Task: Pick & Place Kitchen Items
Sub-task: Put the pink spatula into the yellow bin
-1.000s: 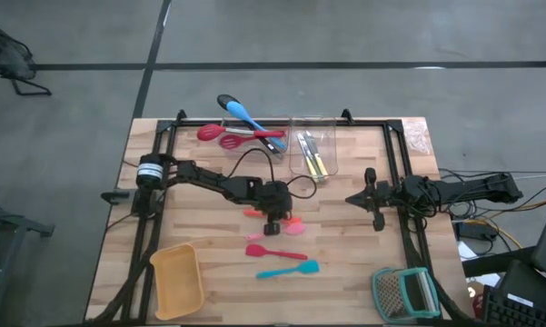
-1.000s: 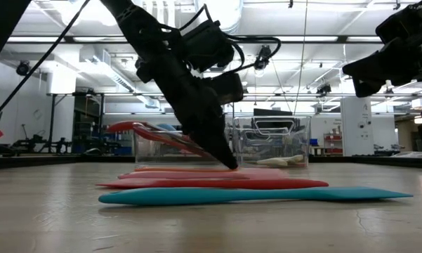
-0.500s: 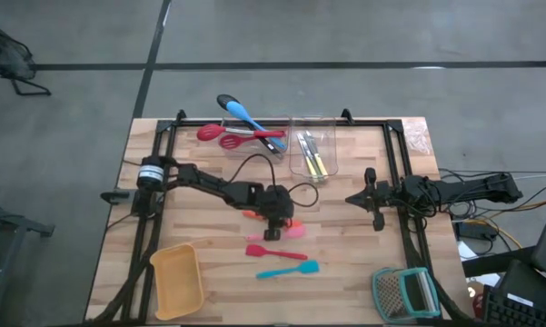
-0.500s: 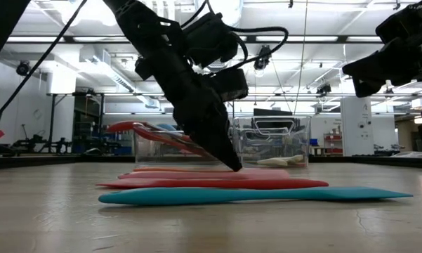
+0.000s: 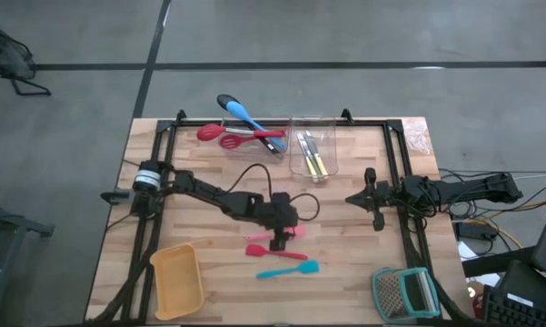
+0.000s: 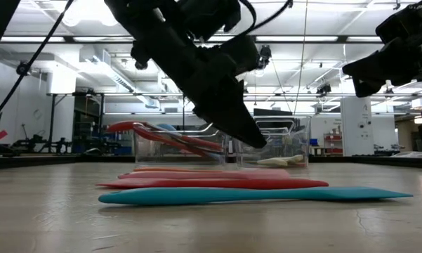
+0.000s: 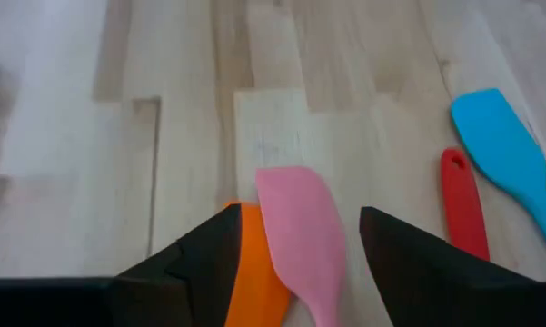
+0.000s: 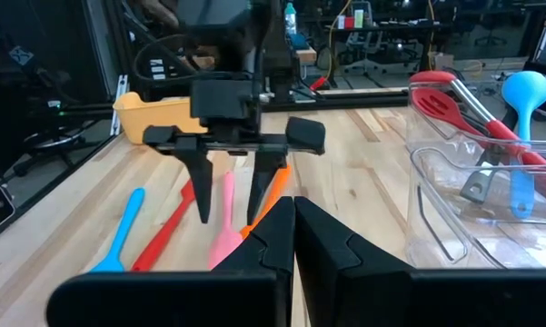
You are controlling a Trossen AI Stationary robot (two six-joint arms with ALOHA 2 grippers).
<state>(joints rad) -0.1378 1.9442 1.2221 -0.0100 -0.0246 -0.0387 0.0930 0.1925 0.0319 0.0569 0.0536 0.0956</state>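
Left gripper point(image 5: 277, 243) newly raised above four spatulas point(image 5: 287, 269)

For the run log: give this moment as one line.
left claw: open, above pink spatula and orange spatula, holding nothing | right claw: shut, waiting at table's right | red spatula, teal spatula: on table

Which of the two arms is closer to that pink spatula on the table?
The left. Its pincer hangs open just above the pink spatula, one finger on each side. The right pincer is shut and waits well off to the side, near the table's right edge.
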